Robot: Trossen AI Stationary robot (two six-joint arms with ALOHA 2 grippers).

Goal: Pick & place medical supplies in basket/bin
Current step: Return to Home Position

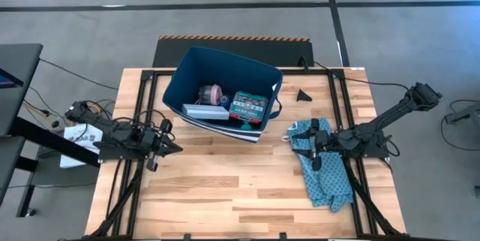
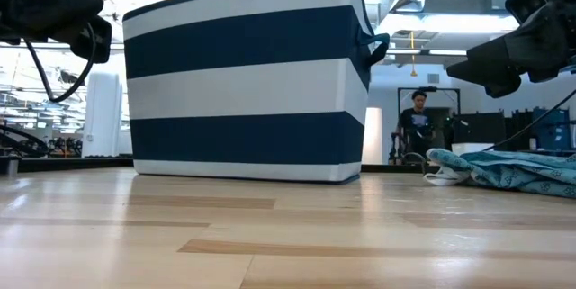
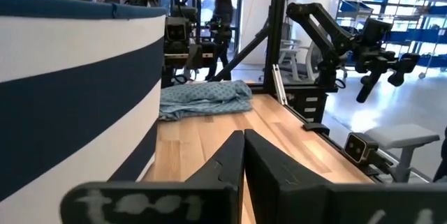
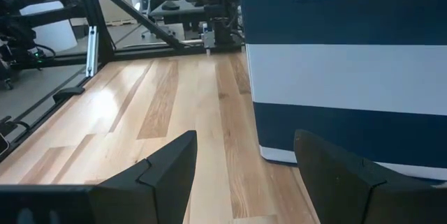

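Note:
The dark navy bin (image 1: 225, 83) with white stripes stands on the table's far middle. It fills much of the low view as the bin (image 2: 243, 82). Inside it lie a pink roll (image 1: 214, 92), a green-red flat box (image 1: 248, 107) and a pale flat item (image 1: 204, 110). My left gripper (image 1: 171, 149) hovers shut left of the bin, pointing right, its fingertips together in the left wrist view (image 3: 243, 144). My right gripper (image 1: 289, 137) hovers open right of the bin, pointing at the bin's striped wall (image 4: 349, 63); nothing sits between its fingers (image 4: 244, 165).
A crumpled teal patterned cloth (image 1: 324, 170) lies on the table's right side under my right arm, also seen as the cloth (image 2: 504, 167). A small dark triangular piece (image 1: 303, 95) sits right of the bin. Bare wood lies toward the near edge. A person (image 2: 416, 122) stands in the room beyond.

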